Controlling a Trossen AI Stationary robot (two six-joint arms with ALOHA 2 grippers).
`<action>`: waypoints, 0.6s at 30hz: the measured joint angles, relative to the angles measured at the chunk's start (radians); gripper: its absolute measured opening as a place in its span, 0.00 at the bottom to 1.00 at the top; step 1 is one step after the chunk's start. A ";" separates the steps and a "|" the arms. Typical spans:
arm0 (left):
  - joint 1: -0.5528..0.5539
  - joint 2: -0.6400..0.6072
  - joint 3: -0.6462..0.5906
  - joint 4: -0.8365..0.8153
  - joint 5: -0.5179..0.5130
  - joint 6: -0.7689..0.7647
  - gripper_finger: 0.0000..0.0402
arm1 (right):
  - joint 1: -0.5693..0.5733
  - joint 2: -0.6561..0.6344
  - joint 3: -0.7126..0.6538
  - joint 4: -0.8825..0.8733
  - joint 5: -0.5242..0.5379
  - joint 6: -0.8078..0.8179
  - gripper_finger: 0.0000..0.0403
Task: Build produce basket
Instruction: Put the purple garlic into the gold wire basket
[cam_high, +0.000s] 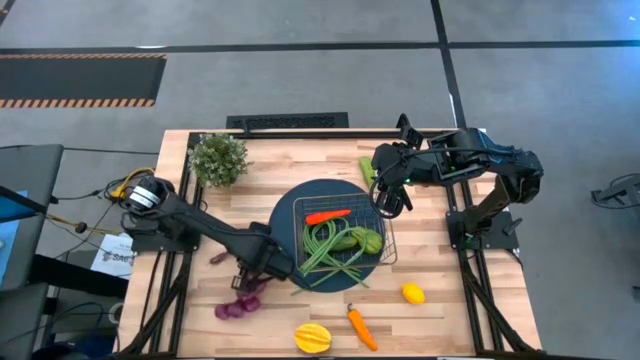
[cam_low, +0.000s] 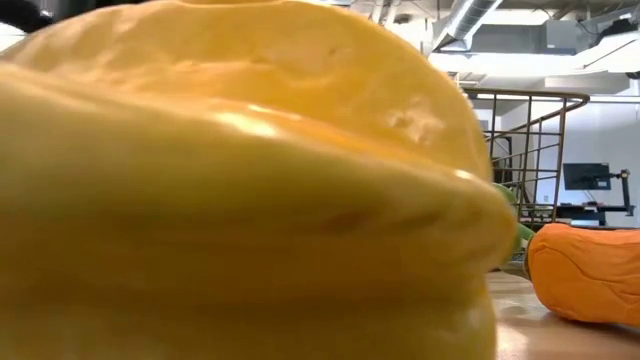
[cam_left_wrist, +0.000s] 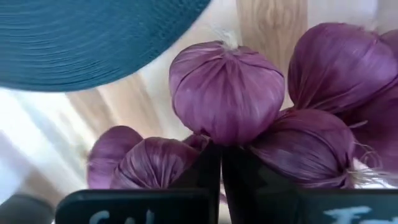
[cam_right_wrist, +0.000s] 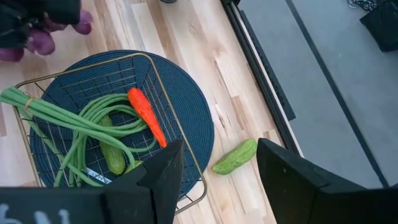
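Left wrist view: our left end effector (cam_left_wrist: 221, 180) is pinched on the red onions beside the mat (cam_left_wrist: 81, 43); next, lift them into the basket (cam_high: 290, 215). Right end effector (cam_right_wrist: 214, 180) hangs parted.

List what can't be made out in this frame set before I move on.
- Low view: the yellow fruit sits against the lens and hides nearly the whole table; only a basket edge and a carrot show.
- Left wrist view: the left gripper is shut among the red onions, but its contact point is hidden.
- High view: the left gripper covers part of the red onions.
- Right wrist view: the right gripper blocks the basket's near corner.
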 joint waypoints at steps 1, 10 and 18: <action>0.001 -0.001 0.027 -0.025 -0.009 0.000 0.00 | 0.000 0.000 0.000 0.000 0.000 0.000 0.55; 0.016 -0.009 0.332 -0.262 -0.190 -0.093 0.00 | -0.011 0.000 0.000 -0.001 0.000 -0.009 0.55; 0.041 -0.060 0.405 -0.257 -0.150 -0.124 0.00 | -0.035 -0.001 0.000 -0.001 0.000 -0.013 0.55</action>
